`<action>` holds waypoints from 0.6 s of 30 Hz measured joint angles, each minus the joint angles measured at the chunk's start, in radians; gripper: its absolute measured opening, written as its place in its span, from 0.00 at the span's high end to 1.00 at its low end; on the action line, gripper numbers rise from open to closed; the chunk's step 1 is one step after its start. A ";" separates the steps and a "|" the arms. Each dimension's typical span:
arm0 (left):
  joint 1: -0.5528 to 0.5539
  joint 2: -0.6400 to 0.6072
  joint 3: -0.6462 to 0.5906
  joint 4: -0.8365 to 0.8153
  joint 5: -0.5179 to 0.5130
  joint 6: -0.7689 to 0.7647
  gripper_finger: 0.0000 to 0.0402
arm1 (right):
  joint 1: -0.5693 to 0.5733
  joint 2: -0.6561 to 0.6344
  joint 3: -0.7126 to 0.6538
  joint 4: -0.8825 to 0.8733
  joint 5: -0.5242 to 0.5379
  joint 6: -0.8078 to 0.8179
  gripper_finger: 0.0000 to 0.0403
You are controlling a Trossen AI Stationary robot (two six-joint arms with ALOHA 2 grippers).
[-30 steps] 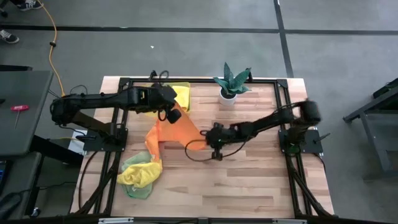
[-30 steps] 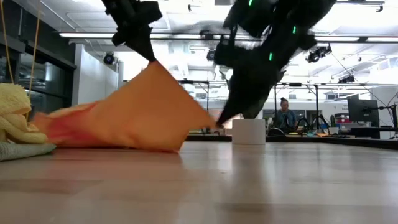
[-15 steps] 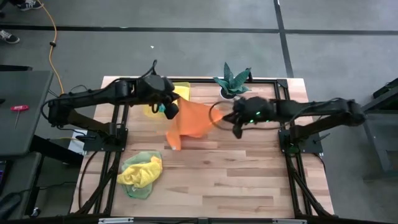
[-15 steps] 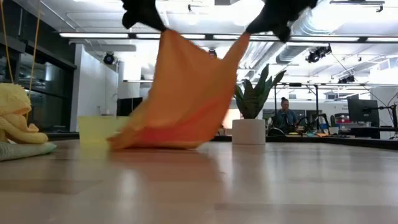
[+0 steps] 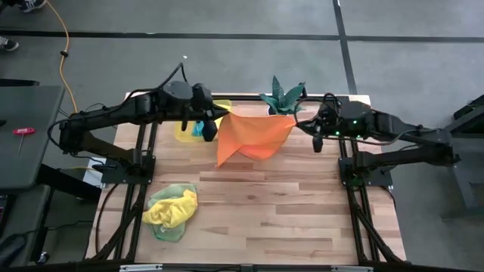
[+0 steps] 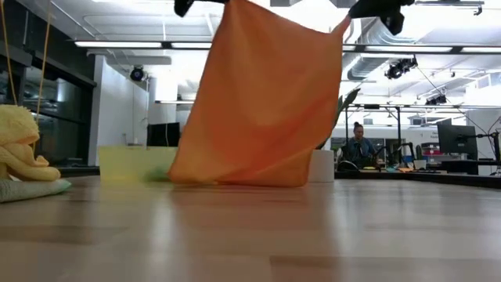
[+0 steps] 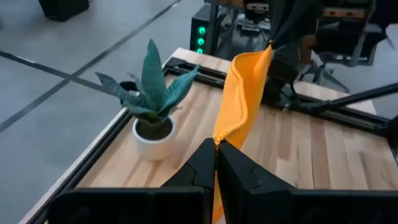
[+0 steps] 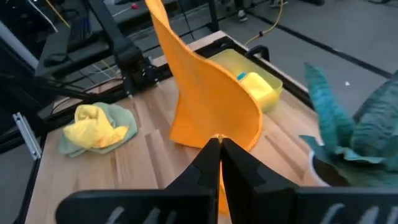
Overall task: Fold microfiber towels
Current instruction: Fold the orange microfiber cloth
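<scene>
1. Now the orange towel (image 5: 253, 136) hangs spread between both claws above the bench (image 5: 302, 219), its lower edge near the wood.
2. Left claw (image 5: 212, 125) is clenched on one top corner.
3. Right claw (image 5: 301, 123) is clenched on the other, beside the plant (image 5: 281, 97).
4. Yellow towel (image 5: 172, 208) lies crumpled on a green towel (image 5: 168, 229) near the bench's left edge.

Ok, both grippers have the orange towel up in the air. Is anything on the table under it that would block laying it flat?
Nothing visible. The orange towel hangs between the left gripper and right gripper over bare wood. The potted plant and yellow bin sit behind it at the far edge; the towel pile lies well toward the near left.
</scene>
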 joint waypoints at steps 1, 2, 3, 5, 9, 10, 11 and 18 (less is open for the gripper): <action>0.002 0.009 0.000 0.009 0.004 -0.011 1.00 | -0.016 -0.011 0.000 -0.006 -0.010 -0.008 1.00; 0.006 0.018 -0.001 0.023 0.004 -0.014 1.00 | -0.033 -0.021 0.003 -0.014 -0.023 -0.017 1.00; 0.009 0.026 -0.001 0.054 0.007 -0.014 1.00 | -0.051 -0.026 0.018 -0.039 -0.033 -0.026 1.00; 0.019 0.038 0.011 0.085 0.022 -0.017 1.00 | -0.087 -0.024 0.066 -0.104 -0.046 -0.057 1.00; 0.040 0.077 0.070 0.103 0.054 -0.021 1.00 | -0.145 0.005 0.180 -0.203 -0.082 -0.125 1.00; 0.041 0.084 0.082 0.101 0.055 -0.010 1.00 | -0.155 0.013 0.201 -0.225 -0.087 -0.144 1.00; 0.042 0.093 0.095 0.098 0.052 0.011 1.00 | -0.164 0.025 0.222 -0.246 -0.089 -0.164 1.00; 0.073 0.114 0.194 0.103 0.023 0.133 1.00 | -0.210 0.107 0.391 -0.356 -0.090 -0.284 1.00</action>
